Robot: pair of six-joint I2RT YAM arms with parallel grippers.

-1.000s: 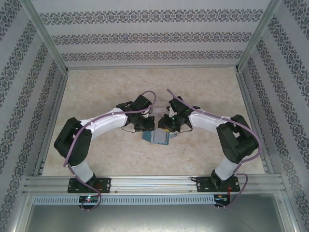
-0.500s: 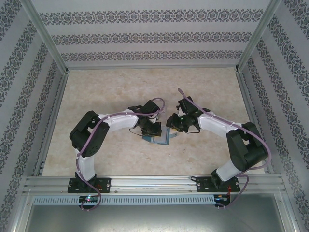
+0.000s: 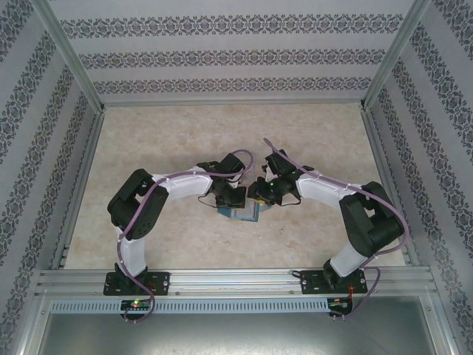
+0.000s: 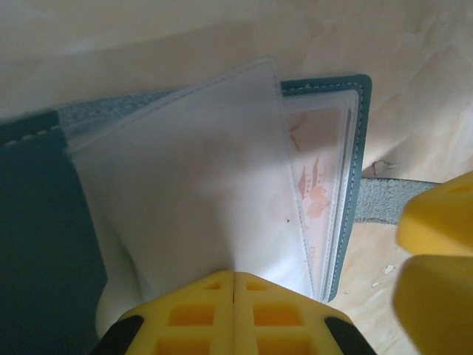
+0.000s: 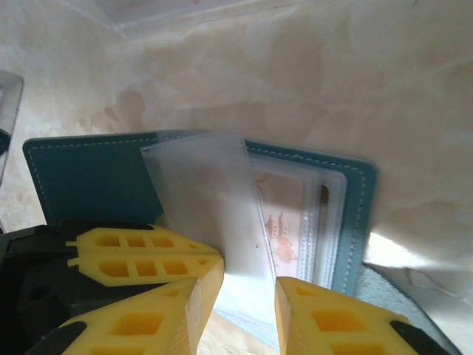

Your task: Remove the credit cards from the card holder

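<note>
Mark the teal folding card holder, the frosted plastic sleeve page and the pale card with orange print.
teal folding card holder (image 5: 89,177): right wrist view, left cover.
frosted plastic sleeve page (image 4: 199,185): left wrist view, page middle.
pale card with orange print (image 4: 319,194): left wrist view, printed face.

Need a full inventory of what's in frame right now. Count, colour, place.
card holder: 1, teal, lying open at table centre between the two arms
frosted sleeve: 1, milky translucent, a page of the holder, lifted off it
card: 1 visible, pale with orange print, in the clear pocket of the holder's right half
closing tab: 1, grey-teal, sticking out past the holder's edge onto the table
clear plastic edge: 1, transparent, beyond the holder; can't tell what it is
table: 1, beige marbled
walls: 3, pale patterned wallpaper
frame rail: aluminium, near edge
left gripper: yellow fingers, shut on the frosted sleeve
right gripper: yellow fingers, open, at the holder's near edge
</note>
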